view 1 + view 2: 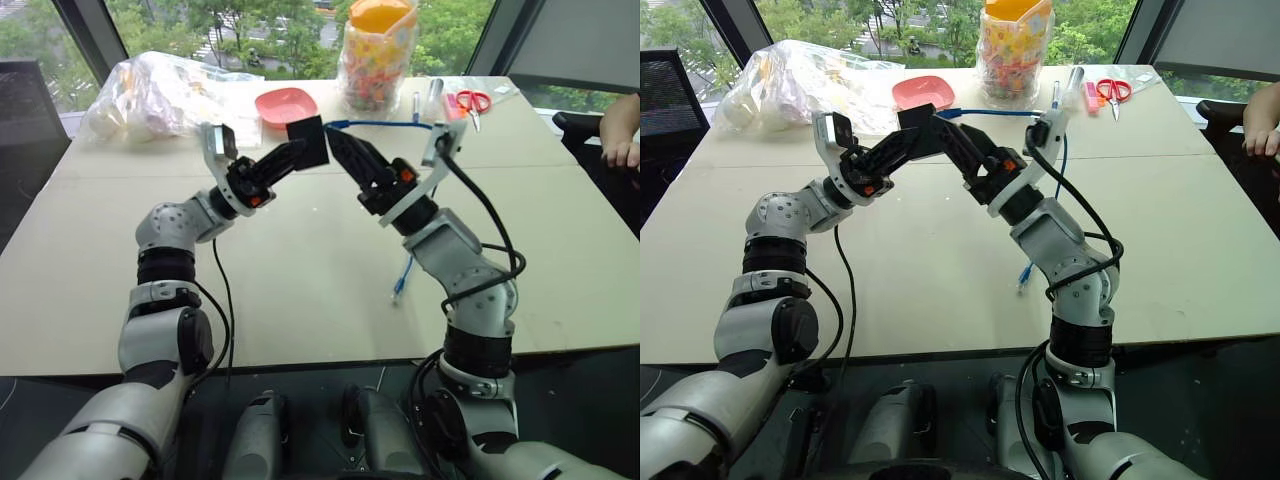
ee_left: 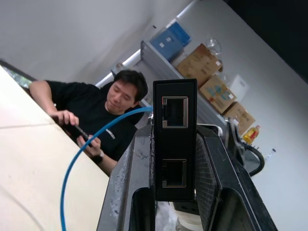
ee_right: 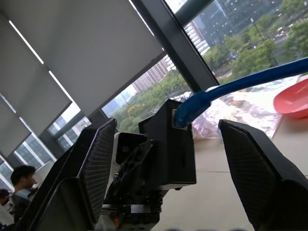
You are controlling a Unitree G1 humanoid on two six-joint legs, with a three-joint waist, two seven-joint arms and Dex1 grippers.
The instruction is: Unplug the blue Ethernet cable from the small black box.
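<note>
My left gripper (image 1: 300, 146) is clamped on the small black box (image 1: 307, 142), holding it up above the middle of the beige table (image 1: 300, 280), tilted, with the box standing out past my fingertips. In my left wrist view the box (image 2: 174, 139) sits squeezed between my two fingers (image 2: 126, 178), showing two square ports on its face, both unoccupied.

The blue Ethernet cable (image 1: 385, 125) is plugged into the box on the side facing away from that camera; my right wrist view shows its blue boot (image 3: 188, 111) seated in the top corner of the box (image 3: 168, 147). From there the cord runs toward my right arm, passes behind my right wrist and hangs down to the table, where its free end with a clear plug (image 1: 398, 292) lies.

My right gripper (image 1: 335, 145) is just beside the box, its fingers spread apart. In the right wrist view the two pads (image 3: 98, 168) stand on either side of the box and the plug, touching neither.

At the far edge of the table lie a crumpled clear plastic bag (image 1: 160, 95), a pink bowl (image 1: 285, 104), a jar with an orange lid (image 1: 378, 50) full of coloured sweets, and red-handled scissors (image 1: 473, 102). A person's hand (image 1: 620, 152) rests at the table's right side.
</note>
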